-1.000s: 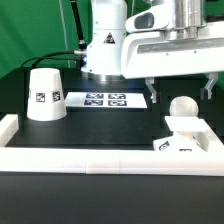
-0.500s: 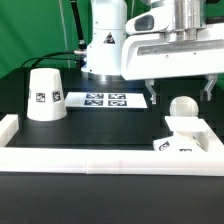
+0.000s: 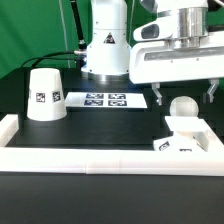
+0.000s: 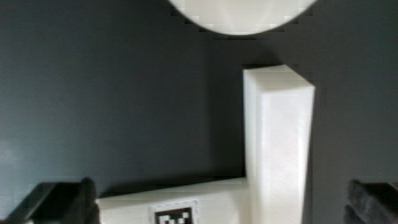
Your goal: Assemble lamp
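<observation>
The flat square lamp base (image 3: 188, 137) lies at the exterior view's right, close to the front rail, with a tag on its side. The round-headed bulb (image 3: 183, 106) is on the table behind it. The cone-shaped shade (image 3: 45, 95) stands on the black table at the left. My gripper (image 3: 184, 97) hangs open over the base, in front of the bulb, touching nothing. In the wrist view the bulb head (image 4: 244, 12) is blurred and close. The base's tagged edge (image 4: 178, 205) lies between the dark fingers (image 4: 63, 205) of my gripper (image 4: 219, 210).
The marker board (image 3: 105, 99) lies flat behind the middle of the table. White border rails run along the front (image 3: 100, 158) and the left corner (image 3: 8, 128). A long white rail (image 4: 279, 140) runs beside the base in the wrist view. The robot's pedestal (image 3: 105, 55) stands at the back.
My gripper has shifted a little toward the exterior view's right and slightly lower, still open. The lamp parts have not moved.
</observation>
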Action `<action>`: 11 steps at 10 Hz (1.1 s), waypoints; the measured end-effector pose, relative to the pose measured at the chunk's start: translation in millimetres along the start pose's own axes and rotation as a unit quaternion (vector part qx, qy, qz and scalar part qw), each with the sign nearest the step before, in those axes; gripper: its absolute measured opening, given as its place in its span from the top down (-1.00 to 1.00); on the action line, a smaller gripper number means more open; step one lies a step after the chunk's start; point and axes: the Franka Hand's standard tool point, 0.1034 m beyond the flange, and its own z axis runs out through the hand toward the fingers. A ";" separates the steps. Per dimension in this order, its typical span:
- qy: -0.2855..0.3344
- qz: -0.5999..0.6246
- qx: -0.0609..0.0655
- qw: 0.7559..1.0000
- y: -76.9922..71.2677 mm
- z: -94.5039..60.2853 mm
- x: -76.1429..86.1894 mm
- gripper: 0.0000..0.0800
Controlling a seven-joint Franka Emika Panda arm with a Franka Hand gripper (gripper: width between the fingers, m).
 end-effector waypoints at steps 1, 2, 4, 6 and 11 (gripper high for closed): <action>0.000 -0.001 0.000 1.000 1.1 0.0 0.5 -0.75; 0.000 -0.001 0.000 1.000 1.0 0.1 0.5 -0.75; 0.001 0.000 0.000 1.000 -0.1 0.6 -0.9 -0.75; -0.002 -0.003 0.000 1.000 -3.9 5.2 -19.0 -0.75; -0.020 -0.015 -0.003 1.000 -8.0 9.4 -32.3 -0.75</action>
